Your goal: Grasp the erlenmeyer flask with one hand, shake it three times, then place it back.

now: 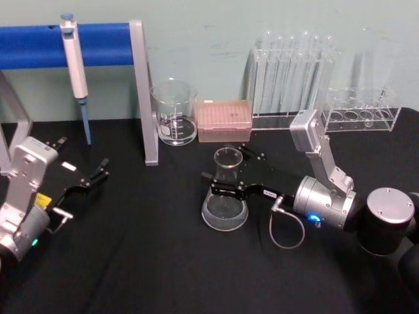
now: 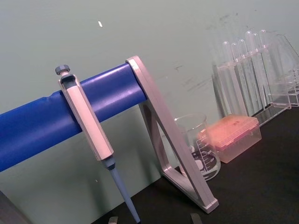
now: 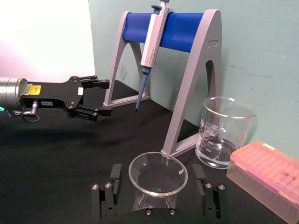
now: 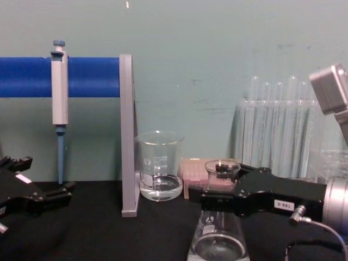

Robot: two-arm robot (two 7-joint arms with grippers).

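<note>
The right hand (image 1: 224,182) reaches in over the black worktop (image 1: 144,261) with its two black fingers (image 3: 111,189) on either side of the neck of the erlenmeyer flask (image 1: 224,209). In the right wrist view a small gap shows between each finger and the glass rim, so this hand is open around the neck and not gripping it. The flask stands upright on the worktop, directly between the fingers, with its wide base below the hand. In the chest view its cone shows under the hand, and a white label mark is on the glass.

Just behind the hand, farther from the robot, lies a pink tip box (image 1: 224,120), and beside the box stands a glass beaker (image 1: 174,112) with printed graduations and a little clear liquid. Behind the hand and more to its right side there is a clear rack of test tubes (image 1: 294,75).

Well apart from the right hand, on its left, the left hand (image 1: 98,173) rests low over the worktop with its fingers spread open and nothing between them. Behind the left hand a grey stand with a blue bar (image 1: 98,44) carries a hanging pipette (image 1: 75,65), whose tip points down. The farthest thing is the pale green wall (image 4: 217,43).
</note>
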